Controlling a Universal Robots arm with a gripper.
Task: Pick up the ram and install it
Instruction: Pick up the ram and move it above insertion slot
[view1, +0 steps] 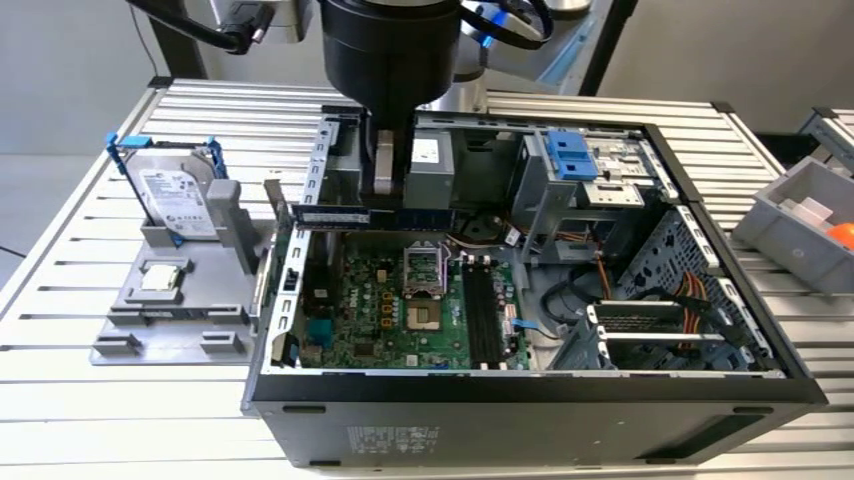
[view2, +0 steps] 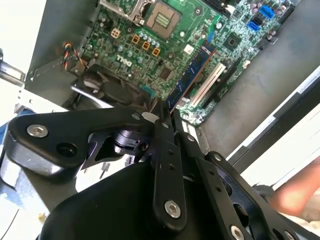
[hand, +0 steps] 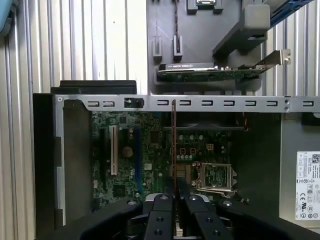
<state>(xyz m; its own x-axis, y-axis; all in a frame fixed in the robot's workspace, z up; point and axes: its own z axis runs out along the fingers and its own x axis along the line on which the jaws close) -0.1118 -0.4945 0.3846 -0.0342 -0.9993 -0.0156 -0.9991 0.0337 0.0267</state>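
Gripper (view1: 384, 192) is pinching the ram (view1: 340, 214), holding it level above the motherboard (view1: 387, 310) inside the open case (view1: 534, 400).

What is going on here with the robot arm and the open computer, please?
The arm's gripper is shut on the ram, a blue stick held on edge above the motherboard inside the open computer case. It is not seated in the long black memory slots. A hard drive stands on the gray fixture beside the case.

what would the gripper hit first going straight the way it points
Probably the motherboard beside the CPU socket, and the ram held in the gripper would touch it first; depth is unclear.
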